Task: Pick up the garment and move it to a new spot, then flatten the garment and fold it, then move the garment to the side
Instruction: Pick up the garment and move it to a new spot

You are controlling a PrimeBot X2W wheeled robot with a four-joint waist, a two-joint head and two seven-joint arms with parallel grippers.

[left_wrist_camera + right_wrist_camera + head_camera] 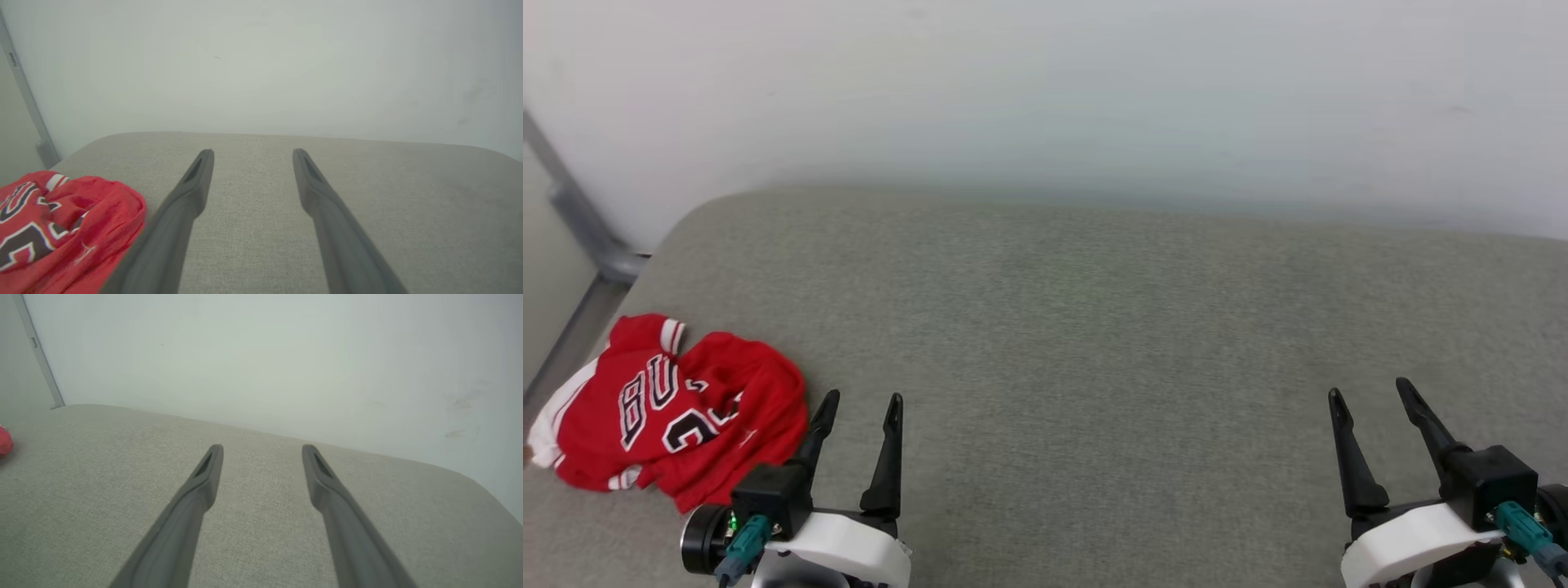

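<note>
You are at the very start, as far as these views let me judge: none of the 3 stages looks begun. The garment [670, 408] lies crumpled in a heap at the near left corner of the grey fabric-covered worktop [1094, 327], with its chest lettering facing up. Your left end effector [863, 398] sits just beside the heap on its right, its 2 fingers spread wide with nothing between them. In the head view its base overlaps the cloth's edge, but I cannot tell whether it touches. Your right end effector [1369, 389] is well apart at the near right, also spread wide and holding nothing, over bare fabric. The middle of the worktop runs bare up to the pale wall [1045, 98], so you have room for the new spot. Left to do: the pick-up and move, the flattening, the fold, and the final shift to the side. The left arm looks best placed for the first grasp.
</note>
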